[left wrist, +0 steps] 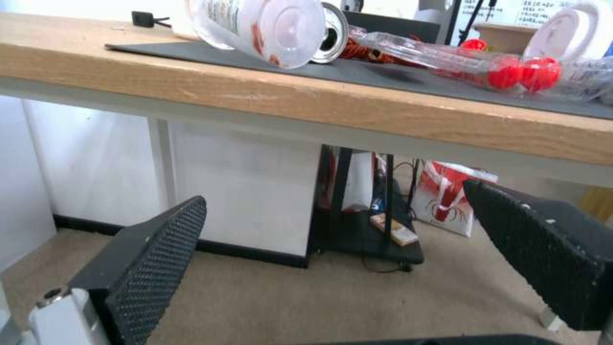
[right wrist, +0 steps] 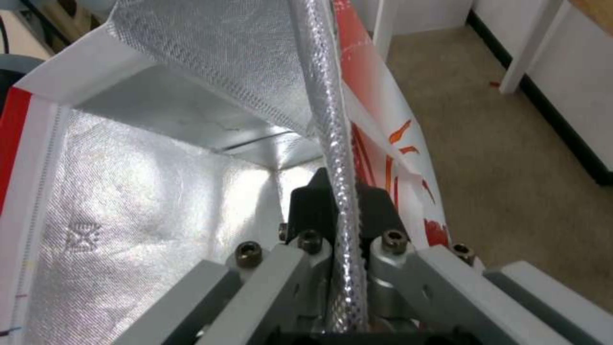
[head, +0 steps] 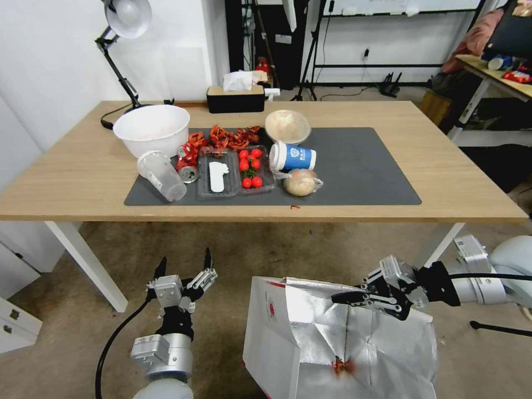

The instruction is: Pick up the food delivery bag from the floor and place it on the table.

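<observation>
Food delivery bag (head: 310, 338) edge pinched in right gripper (head: 348, 297) jaws; left gripper (head: 184, 265) jaws spread, empty.

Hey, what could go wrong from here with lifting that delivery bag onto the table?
The right gripper pinches only the foil rim of the food delivery bag; that thin edge might slip or tear. The table is crowded at its near centre, so the bag could knock the tipped clear plastic cup or the cherry tomatoes.

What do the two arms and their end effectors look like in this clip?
Both arms are silver-white with black joint sections. The left end effector has silver linkages, slim black fingers with dimpled pads, and a black cable along the arm. The right end effector has the same silver-and-black build.
</observation>
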Robot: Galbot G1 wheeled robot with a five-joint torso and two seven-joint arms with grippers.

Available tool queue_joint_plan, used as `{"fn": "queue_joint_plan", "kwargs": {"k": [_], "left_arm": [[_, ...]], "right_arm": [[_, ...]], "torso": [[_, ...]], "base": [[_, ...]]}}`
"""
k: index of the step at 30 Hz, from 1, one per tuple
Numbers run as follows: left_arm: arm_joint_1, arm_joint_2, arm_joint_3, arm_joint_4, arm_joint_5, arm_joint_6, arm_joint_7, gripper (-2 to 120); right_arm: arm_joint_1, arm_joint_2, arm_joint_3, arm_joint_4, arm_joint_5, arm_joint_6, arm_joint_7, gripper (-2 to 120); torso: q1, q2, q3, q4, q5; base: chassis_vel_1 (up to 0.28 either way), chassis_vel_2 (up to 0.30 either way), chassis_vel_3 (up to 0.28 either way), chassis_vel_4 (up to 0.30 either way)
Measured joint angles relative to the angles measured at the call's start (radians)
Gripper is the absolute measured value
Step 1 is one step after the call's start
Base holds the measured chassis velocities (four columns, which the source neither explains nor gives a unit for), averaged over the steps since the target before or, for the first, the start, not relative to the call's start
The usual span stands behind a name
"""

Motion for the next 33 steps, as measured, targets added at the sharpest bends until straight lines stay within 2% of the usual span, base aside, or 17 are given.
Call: {"fn": "queue_joint_plan", "kwargs": {"k": [33], "left_arm": [[-0.003,0.007,-0.005,-0.001,-0.004,0.005,0.007,100]], "right_arm": [[0.000,-0.002,0.001,0.001,-0.002,0.002,-0.003,0]], "torso": [[0.067,0.155,0.089,0.0000,0.0000]], "base": [[0.000,0.000,0.000,0.000]]}}
